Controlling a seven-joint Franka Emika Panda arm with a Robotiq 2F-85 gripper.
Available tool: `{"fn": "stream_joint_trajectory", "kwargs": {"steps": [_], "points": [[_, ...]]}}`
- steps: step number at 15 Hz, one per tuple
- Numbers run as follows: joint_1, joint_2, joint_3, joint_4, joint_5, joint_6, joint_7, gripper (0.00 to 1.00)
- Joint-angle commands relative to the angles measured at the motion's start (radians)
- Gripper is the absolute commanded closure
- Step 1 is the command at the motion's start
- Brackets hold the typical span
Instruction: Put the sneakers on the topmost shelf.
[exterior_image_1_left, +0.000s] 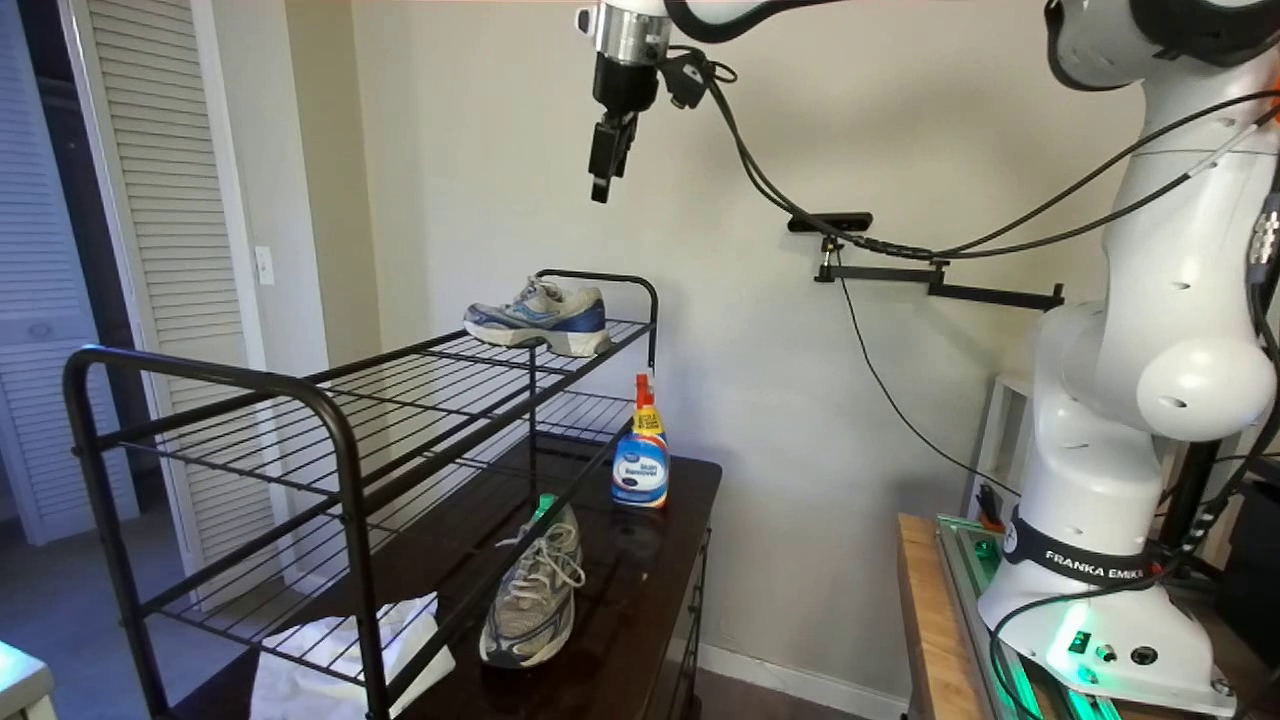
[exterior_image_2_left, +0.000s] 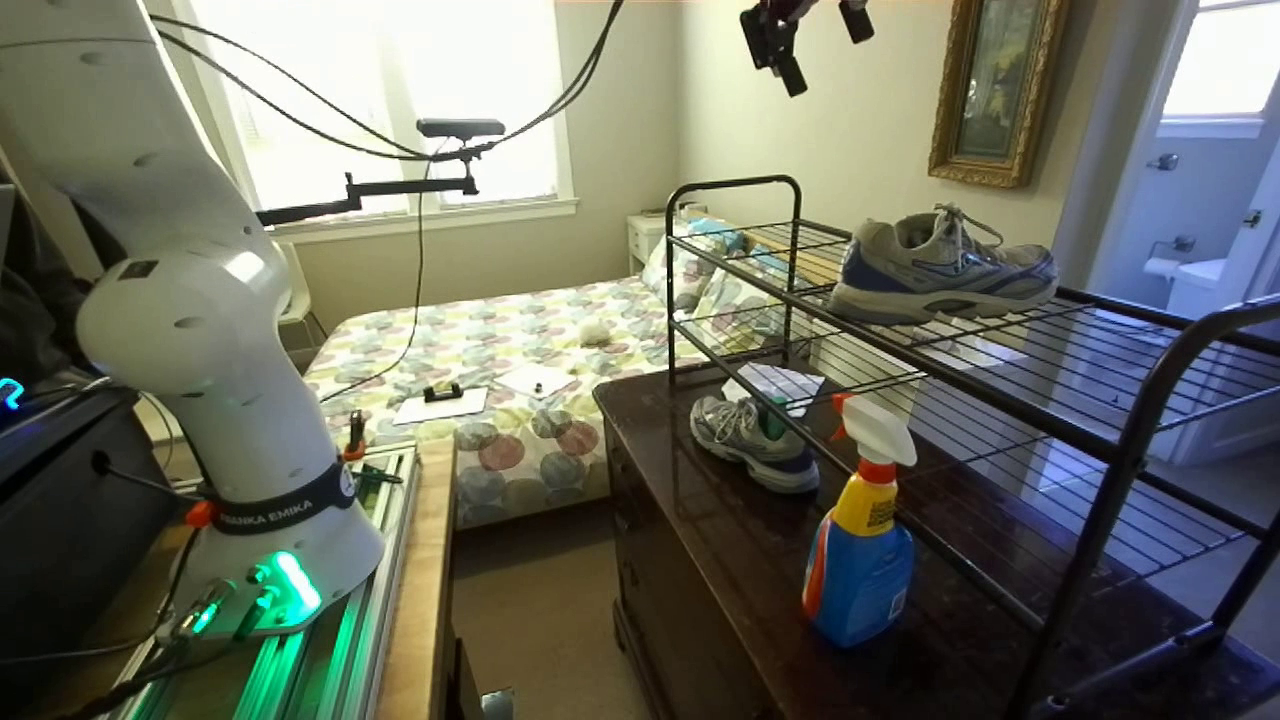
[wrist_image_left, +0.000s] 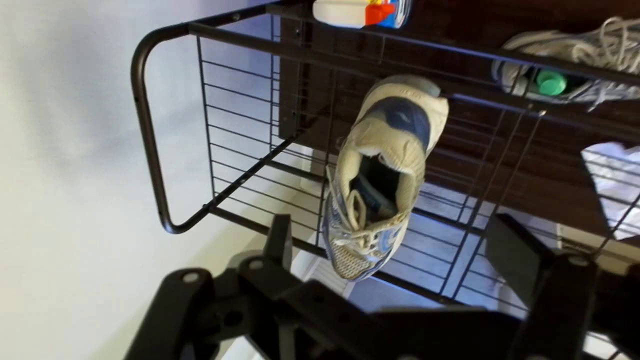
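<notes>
One grey-and-white sneaker (exterior_image_1_left: 540, 318) sits upright on the topmost shelf (exterior_image_1_left: 410, 402) of the black rack, crosswise near the wall end. It shows in an exterior view (exterior_image_2_left: 935, 270) and in the wrist view (wrist_image_left: 380, 175), its toe over the far rail. The second sneaker (exterior_image_1_left: 535, 595) stands on the dark dresser top beneath the rack, with a green object in its opening; it also shows in an exterior view (exterior_image_2_left: 752, 443) and partly in the wrist view (wrist_image_left: 590, 55). My gripper (wrist_image_left: 397, 240) is open and empty, well above the shelf sneaker; it shows in both exterior views (exterior_image_1_left: 603, 185) (exterior_image_2_left: 823, 50).
A spray bottle (exterior_image_1_left: 641, 470) with a red-and-white head stands on the dresser (exterior_image_2_left: 690, 520) beside the rack's lower tier. A white cloth (exterior_image_1_left: 350, 650) lies under the rack. The rack's tubular end hoops (exterior_image_1_left: 200, 370) rise above the top tier. A wall (exterior_image_1_left: 760, 330) is behind.
</notes>
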Motion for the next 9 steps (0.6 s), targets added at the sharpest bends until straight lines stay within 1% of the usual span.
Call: {"fn": "stream_joint_trajectory", "kwargs": {"steps": [1,4,6,8,9], "points": [[-0.031,-0.143,-0.010,-0.217,0.127,0.068,-0.205,0.00],[-0.039,-0.172,-0.044,-0.325,0.204,0.082,-0.378,0.00],[-0.042,-0.162,-0.073,-0.386,0.238,0.124,-0.501,0.00],[-0.043,-0.140,-0.102,-0.422,0.275,0.130,-0.626,0.00],[-0.052,-0.128,-0.069,-0.363,0.227,0.092,-0.516,0.00]]}}
